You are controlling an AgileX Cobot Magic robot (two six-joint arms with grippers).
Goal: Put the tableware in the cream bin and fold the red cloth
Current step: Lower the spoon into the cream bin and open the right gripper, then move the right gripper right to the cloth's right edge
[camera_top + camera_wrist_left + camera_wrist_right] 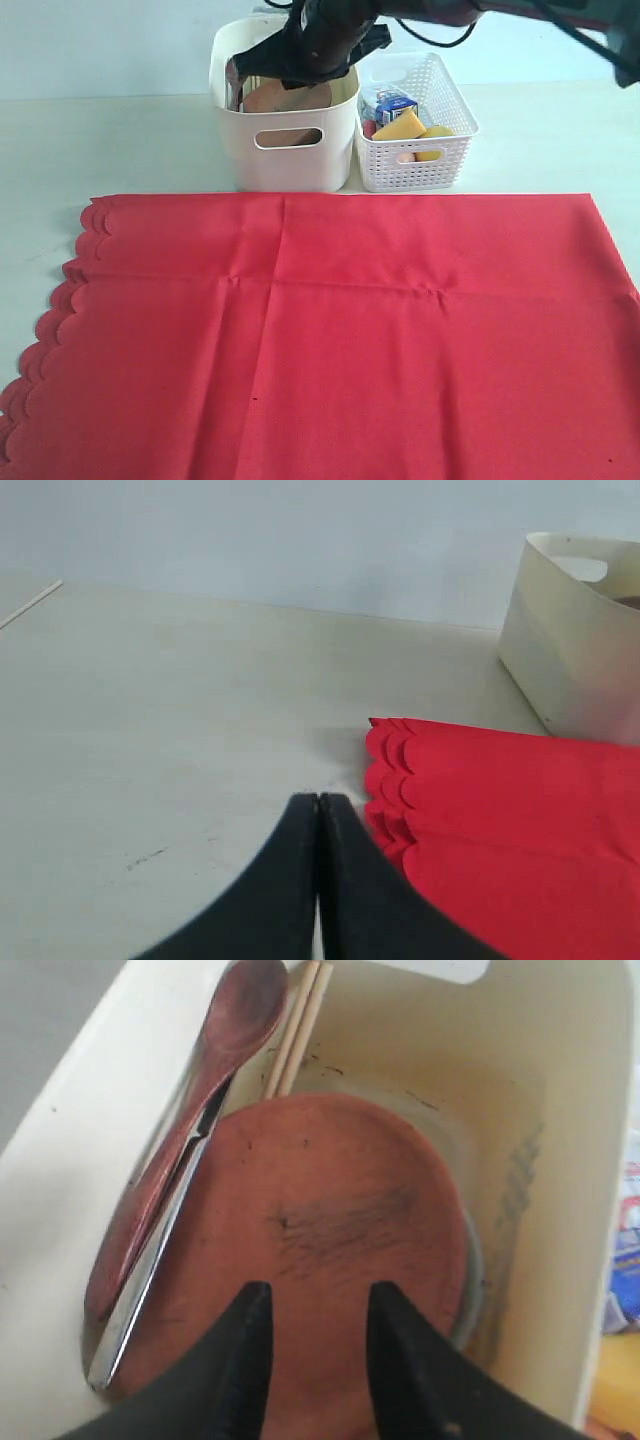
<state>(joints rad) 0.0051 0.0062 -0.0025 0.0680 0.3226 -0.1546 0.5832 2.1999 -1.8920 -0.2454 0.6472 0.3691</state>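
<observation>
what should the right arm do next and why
Probably lift the right gripper straight up out of the bin. Its jaws stand open and empty above the plate, which lies inside with the spoon, knife and chopsticks. The cloth is spread flat and not yet folded, so that seems to be the next job.

right arm (330,40): glossy black housing, thin black cables (445,40) looping off it | right gripper (318,1295): two smooth black tapered fingers | left gripper (318,800): matte black fingers, curved outer edges, rounded tips
</observation>
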